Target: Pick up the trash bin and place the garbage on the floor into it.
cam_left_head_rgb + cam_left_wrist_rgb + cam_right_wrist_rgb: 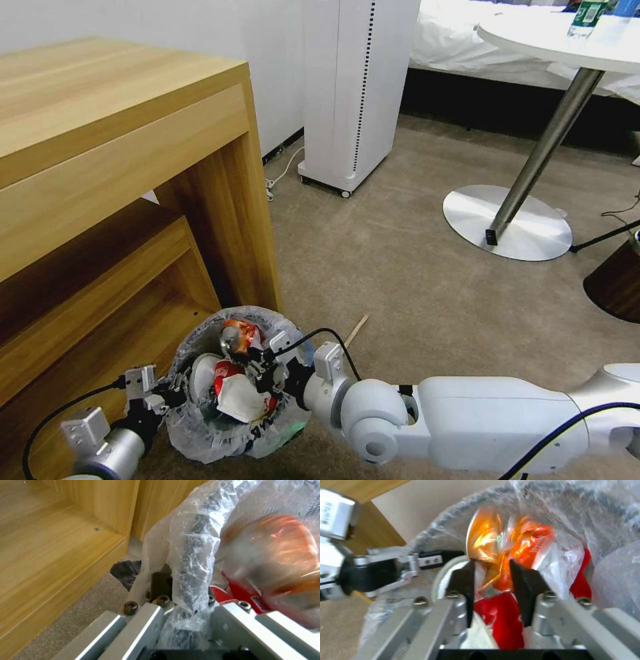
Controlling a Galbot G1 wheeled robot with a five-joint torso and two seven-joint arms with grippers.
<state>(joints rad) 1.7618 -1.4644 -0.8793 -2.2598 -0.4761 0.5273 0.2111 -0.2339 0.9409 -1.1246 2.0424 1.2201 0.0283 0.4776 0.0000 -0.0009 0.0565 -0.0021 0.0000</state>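
The trash bin (200, 433), dark with a clear bag liner, is tilted beside the wooden cabinet. My left gripper (163, 393) is shut on its rim (191, 580). My right gripper (263, 360) hangs over the bin's mouth. Its fingers (466, 575) stand apart, and the crumpled orange wrapper (500, 542) is blurred just past their tips. Inside the bin lie the orange wrapper, a red wrapper (223, 373) and crumpled white paper (240, 399). A thin wooden stick (356, 330) lies on the beige carpet floor (427, 287) right of the bin.
A wooden cabinet (133, 167) stands close on the left, its side panel touching the bin's far side. A white appliance on wheels (353, 87) is behind. A round table's metal base (507, 223) and a dark round object (617, 280) are to the right.
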